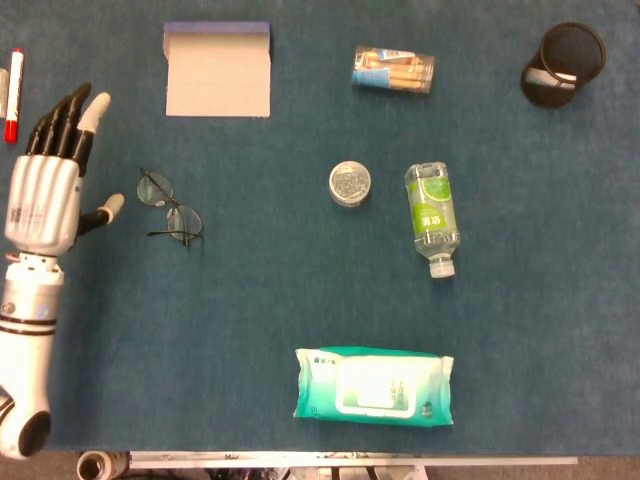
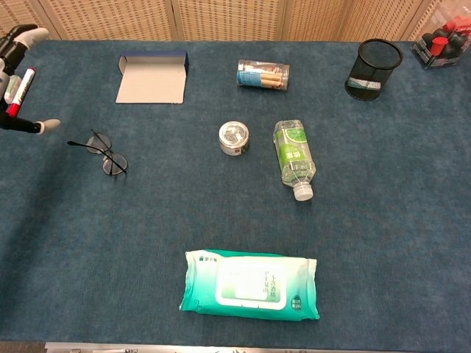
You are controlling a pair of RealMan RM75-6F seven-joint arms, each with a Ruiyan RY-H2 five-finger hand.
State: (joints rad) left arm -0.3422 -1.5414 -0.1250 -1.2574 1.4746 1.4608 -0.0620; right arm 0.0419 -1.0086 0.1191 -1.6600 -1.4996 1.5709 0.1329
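Observation:
My left hand (image 1: 48, 180) hovers at the table's left edge, open, fingers stretched out and thumb pointing right, holding nothing. In the chest view only the left hand's fingertips (image 2: 22, 35) and thumb tip show at the frame's left border. Thin wire-rimmed glasses (image 1: 168, 208) (image 2: 103, 153) lie on the blue cloth just right of the thumb, apart from it. My right hand appears in neither view.
A flat grey box (image 1: 218, 72), a red marker (image 1: 14, 95), a clear tube of sticks (image 1: 394, 70), a small round tin (image 1: 350, 184), a lying water bottle (image 1: 432, 216), a black mesh cup (image 1: 564, 62) and a wet-wipes pack (image 1: 372, 386) rest on the table.

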